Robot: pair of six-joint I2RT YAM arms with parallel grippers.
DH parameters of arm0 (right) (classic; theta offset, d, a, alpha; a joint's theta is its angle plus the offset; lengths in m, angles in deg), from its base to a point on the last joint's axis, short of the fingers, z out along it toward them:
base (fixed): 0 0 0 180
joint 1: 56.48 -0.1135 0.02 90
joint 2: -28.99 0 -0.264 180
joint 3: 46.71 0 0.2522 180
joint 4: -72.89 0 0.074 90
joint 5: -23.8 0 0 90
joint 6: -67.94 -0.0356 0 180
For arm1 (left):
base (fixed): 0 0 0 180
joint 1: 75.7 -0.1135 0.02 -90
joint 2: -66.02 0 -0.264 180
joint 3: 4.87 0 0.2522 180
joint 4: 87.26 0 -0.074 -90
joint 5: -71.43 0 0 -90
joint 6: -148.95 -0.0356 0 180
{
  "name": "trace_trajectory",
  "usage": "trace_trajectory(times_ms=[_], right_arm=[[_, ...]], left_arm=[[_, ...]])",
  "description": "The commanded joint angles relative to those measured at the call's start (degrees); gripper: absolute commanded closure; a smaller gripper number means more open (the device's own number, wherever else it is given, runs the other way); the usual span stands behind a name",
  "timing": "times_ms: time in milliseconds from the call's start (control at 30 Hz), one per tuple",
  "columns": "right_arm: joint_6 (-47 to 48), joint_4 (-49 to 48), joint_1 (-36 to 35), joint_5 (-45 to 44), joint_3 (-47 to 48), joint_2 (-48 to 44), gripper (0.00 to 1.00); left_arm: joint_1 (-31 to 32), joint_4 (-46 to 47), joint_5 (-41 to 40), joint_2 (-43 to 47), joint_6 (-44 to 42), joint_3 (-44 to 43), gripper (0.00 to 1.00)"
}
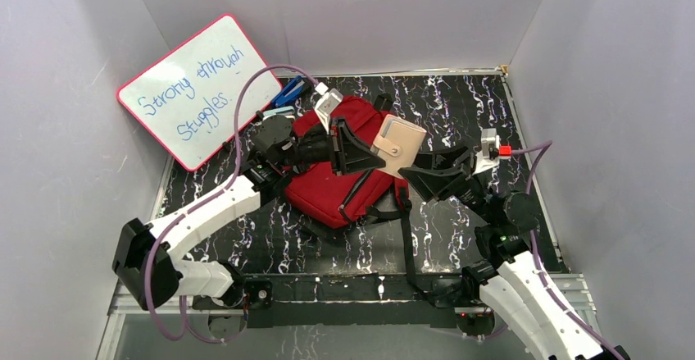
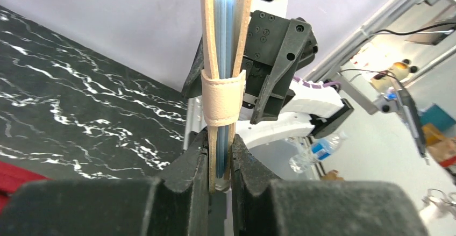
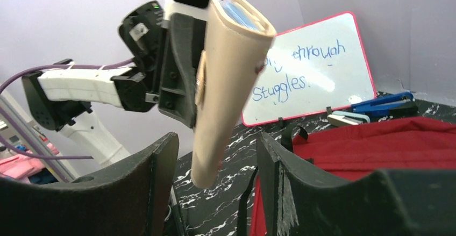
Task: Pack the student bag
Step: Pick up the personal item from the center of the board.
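Currently, the student bag point(image 1: 344, 181) lies flat at the middle of the table point(image 1: 463, 110), slightly left of centre, with its black straps point(image 1: 405, 212) trailing toward the near side. Treat it as soft and limp: expect the fabric to sag and fold under a pinch rather than lift as one piece. Take hold at a firmer line, such as a zipper seam or a strap root, not at mid-panel cloth. You cannot tell from these views whether the main opening is unzipped.

The left gripper point(image 2: 219, 158) clamps the wallet point(image 2: 220, 85) by one edge and holds it on edge above the bag. The wallet looks light, flat and fairly stiff, and its smooth cover may slip in a shallow grip. The right gripper point(image 3: 215, 147) stands wide, one finger on each side of the wallet's free end and apparently apart from it.

For room, note the whiteboard point(image 1: 197, 89) leaning at the far left wall and the blue stapler point(image 1: 288, 93) just beside the bag's far end. Walls close the left, far and right sides. Bare table lies to the right of the bag and along its near side. Route moves there, and avoid snagging the straps.
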Motion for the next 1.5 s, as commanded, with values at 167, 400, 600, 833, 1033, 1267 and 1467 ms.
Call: trace_trajectory(times_ms=[167, 400, 600, 833, 1033, 1267, 1467], right_arm=[[-0.38, -9.02, 0.01, 4.97, 1.73, 2.10, 0.54], [-1.31, -9.04, 0.09, 4.01, 1.57, 3.29, 0.87], [2.34, 10.85, 0.03, -7.62, 6.34, 1.32, 1.00], [3.95, 47.08, 0.00, -35.29, 12.87, 3.15, 1.00], [2.65, 50.80, 0.05, -34.94, 10.72, 3.91, 1.00], [0.86, 48.68, 0.07, -32.56, 7.16, 3.95, 1.00], [0.64, 47.75, 0.04, -30.79, 6.65, 4.87, 1.00]], left_arm=[[-0.12, 10.05, 5.93, -1.76, 5.85, -0.17, 1.00], [-0.14, 9.77, 5.93, -2.25, 5.83, -0.12, 1.00], [-0.24, -7.92, -1.77, -1.46, -7.39, -4.11, 0.39], [1.83, -35.39, -21.49, -4.55, -26.66, -11.17, 0.38], [10.59, -49.86, -42.79, -11.10, -36.05, -13.19, 0.38], [12.06, -52.27, -55.20, -17.09, -39.47, -13.68, 0.47], [12.06, -51.52, -60.93, -20.71, -42.34, -15.73, 0.52]])
